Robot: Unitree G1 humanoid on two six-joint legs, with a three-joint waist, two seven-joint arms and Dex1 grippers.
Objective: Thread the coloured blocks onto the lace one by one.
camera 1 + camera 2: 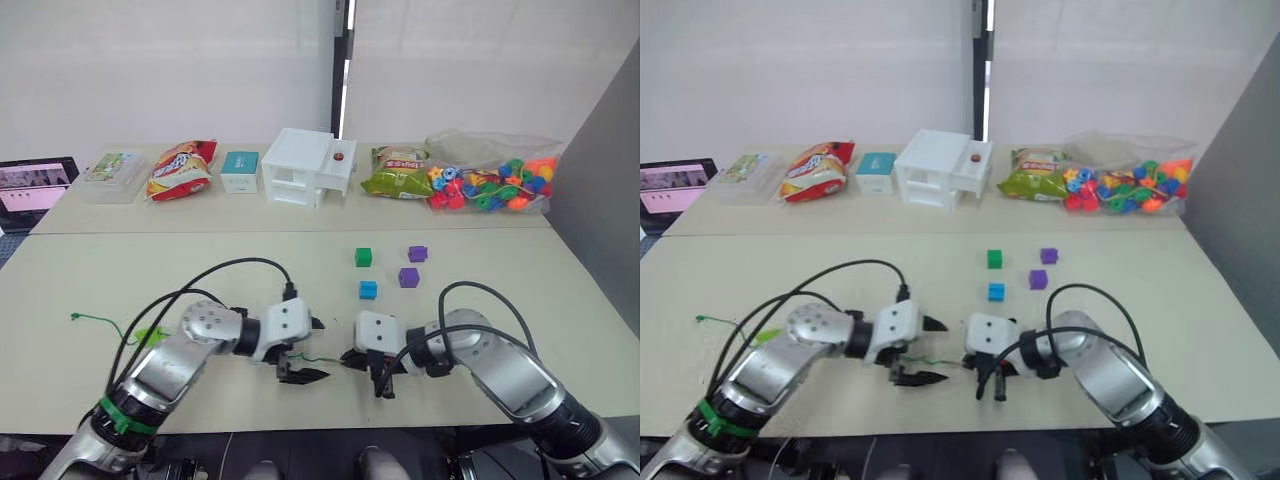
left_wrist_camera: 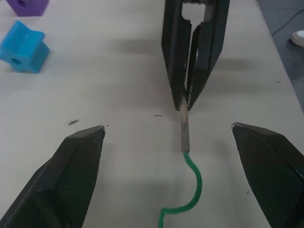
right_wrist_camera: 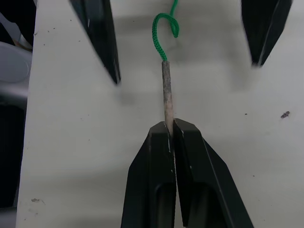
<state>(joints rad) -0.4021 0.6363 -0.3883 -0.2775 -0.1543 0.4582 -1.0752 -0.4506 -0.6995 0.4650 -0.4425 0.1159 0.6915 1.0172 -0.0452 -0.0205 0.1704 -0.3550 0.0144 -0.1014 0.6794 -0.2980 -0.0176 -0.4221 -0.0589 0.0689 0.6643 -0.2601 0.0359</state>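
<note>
While clamped shut on the grey tip point(image 3: 166, 95) of the lace point(image 2: 187, 190), sits the right gripper point(image 3: 172, 127) low over the table point(image 1: 100, 280), near its front edge, just right of the left gripper point(image 2: 168, 137). Facing it, with fingers point(image 2: 78, 161) spread wide and touching nothing, either side of the tip. From the tip, runs back green under the left arm and ends far left on the table, in a small curl point(image 1: 95, 320). Beyond the grippers, well apart from them: blue block point(image 1: 368, 290) nearest, purple block point(image 1: 408, 277) to its right, dark green block point(image 1: 363, 257) and second purple block point(image 1: 417, 253) further back. Lime green block point(image 1: 152, 335) beside the left arm, by the cord. Only that one visibly threaded. Along the far side of the table: bag of bright beads point(image 1: 490, 185), white box point(image 1: 305, 165), snack packets point(image 1: 180, 168)
</note>
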